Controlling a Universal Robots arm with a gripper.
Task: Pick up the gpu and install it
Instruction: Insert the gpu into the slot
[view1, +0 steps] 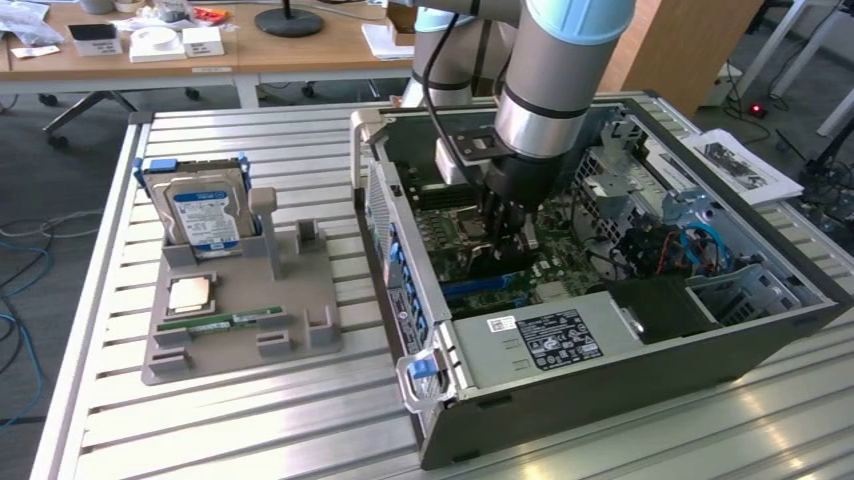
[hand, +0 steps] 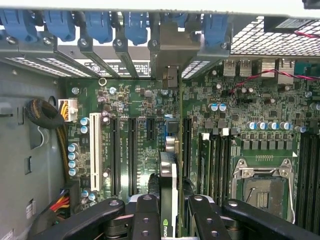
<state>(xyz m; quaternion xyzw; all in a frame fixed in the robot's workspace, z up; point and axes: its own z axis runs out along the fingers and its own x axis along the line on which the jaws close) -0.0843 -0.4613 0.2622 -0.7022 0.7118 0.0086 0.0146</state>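
We log: gpu, edge-on in the gripper, cut off behind the fingers; slot beneath it largely hidden.

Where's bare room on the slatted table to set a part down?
Bare table slats between the grey parts fixture and the near edge, and beyond the silver hard drive. Strip between fixture and open dark computer case: narrow. Inside the case: crowded around the black gripper.

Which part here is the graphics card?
Look inside the open computer case, where the robot arm reaches down. Between its fingers stands the gpu, a thin card on edge, rising above the empty black slots around it.
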